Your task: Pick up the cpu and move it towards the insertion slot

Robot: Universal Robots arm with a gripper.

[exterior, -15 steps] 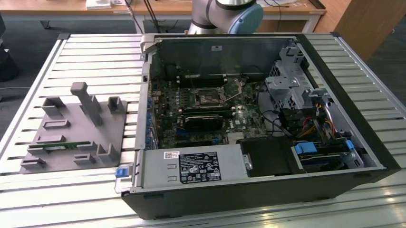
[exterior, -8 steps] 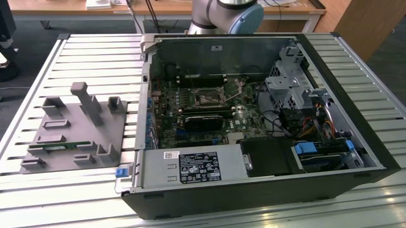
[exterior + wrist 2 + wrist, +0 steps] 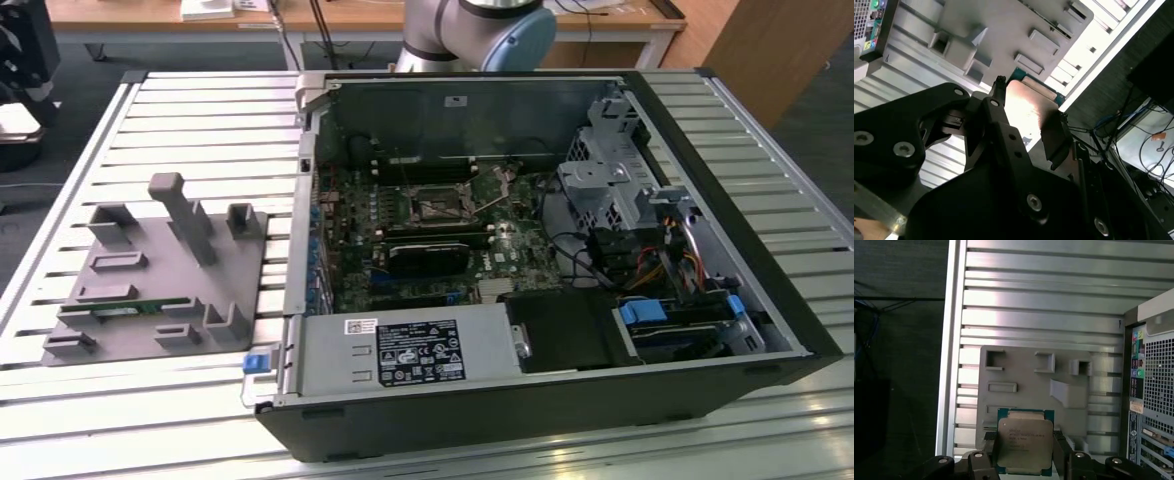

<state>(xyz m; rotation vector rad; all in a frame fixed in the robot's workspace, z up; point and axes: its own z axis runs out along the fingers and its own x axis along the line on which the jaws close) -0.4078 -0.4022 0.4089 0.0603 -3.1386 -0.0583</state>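
Observation:
The cpu [image 3: 1024, 442] is a flat square chip with a silvery top on a green board. It sits between my gripper's [image 3: 1025, 452] two black fingers [image 3: 990, 449], which are shut on its opposite edges. In the first wrist view it hangs well above the grey fixture plate [image 3: 1019, 375]. In the second wrist view the cpu [image 3: 1028, 106] catches the light between the gripper's [image 3: 1030, 100] fingertips. The insertion slot [image 3: 438, 208], a dark square socket in a silvery bracket, lies on the motherboard inside the open computer case [image 3: 747, 250].
The grey fixture plate [image 3: 160, 270] with raised holders stands on the slatted metal table [image 3: 200, 110] at the exterior view's left of the case. A green memory stick [image 3: 118, 311] lies in it. A black heatsink block [image 3: 427, 258] and cables [image 3: 587, 250] crowd the case.

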